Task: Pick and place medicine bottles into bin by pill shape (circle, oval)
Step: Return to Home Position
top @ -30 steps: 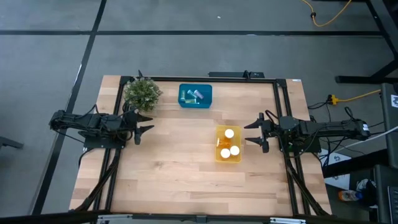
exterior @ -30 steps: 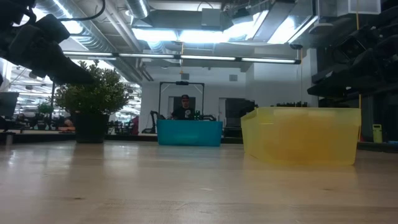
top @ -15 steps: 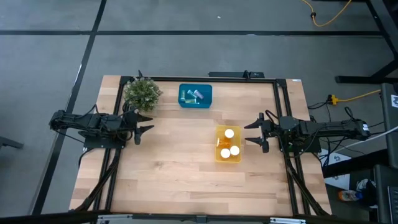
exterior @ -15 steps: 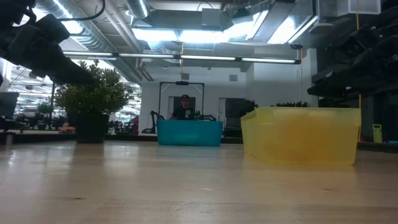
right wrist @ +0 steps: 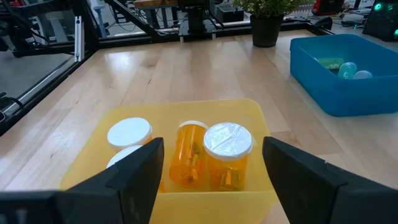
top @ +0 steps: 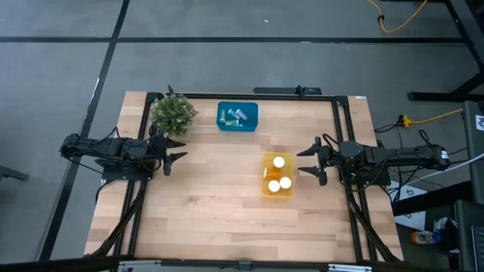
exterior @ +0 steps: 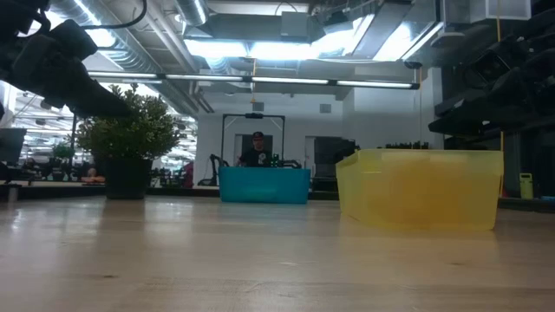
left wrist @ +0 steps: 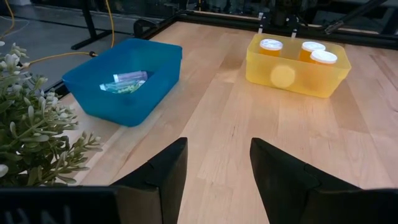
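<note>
Bottles [top: 279, 162] sit in yellow bin [top: 277, 196]; L gripper [top: 181, 150] & R gripper [top: 302, 162] both spread, empty; park both level at table [top: 212, 204] sides, L well off bin, R just beside it.

Layout as observed:

- The table [top: 212, 204] carries three standing items.
- The potted plant [top: 173, 113] is at the rear left.
- The rear bin [top: 238, 128] sits at the back edge near the centre line, just right of the plant.
- The side bin [top: 277, 195] sits right of centre, in front of the rear bin, somewhat to its right and apart from it.
- Small bottles [top: 236, 115] lie inside the rear bin.
- Capped bottles [top: 279, 162] stand inside the side bin, one toward its rear and two toward its front.
- The left gripper [top: 181, 151] is at the left side, just in front of the plant and well apart from both bins.
- The right gripper [top: 301, 162] is just beside the side bin's right wall, clear of it.
</note>
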